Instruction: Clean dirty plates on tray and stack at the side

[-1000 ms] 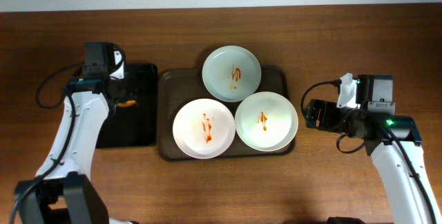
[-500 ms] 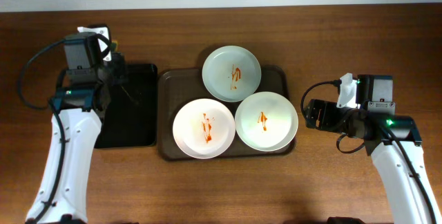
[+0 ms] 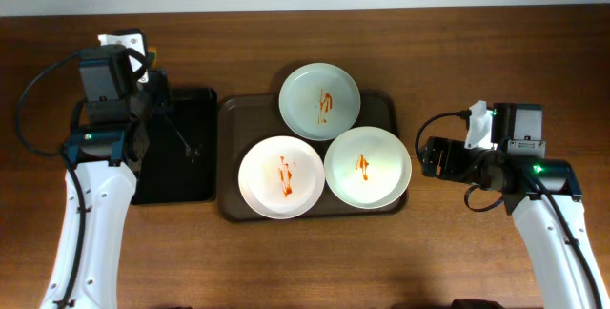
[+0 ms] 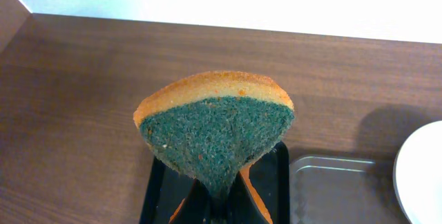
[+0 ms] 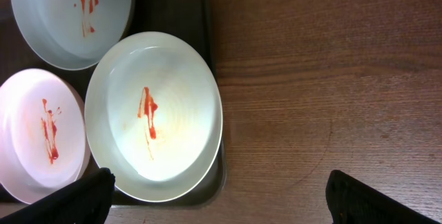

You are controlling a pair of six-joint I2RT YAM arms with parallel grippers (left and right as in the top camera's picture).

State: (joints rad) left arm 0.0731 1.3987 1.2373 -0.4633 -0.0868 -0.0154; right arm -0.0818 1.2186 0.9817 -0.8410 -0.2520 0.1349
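The left gripper is clamped tight on a sponge. It pinches the lower edge, so the sponge fans upward with its green scouring face toward the wrist camera and orange foam along the top. Only the left wrist view shows this grip; overhead, the arm hides most of the sponge above the black tray. Just right, on the wooden table, sits the brown tray carrying three white plates, each smeared red-orange. The back plate overhangs the far rim, and the front-left plate and front-right plate touch. The right gripper is beside the tray's right edge, its jaws spread wide and holding nothing. Its wrist view shows the sauce streaks more sharply.
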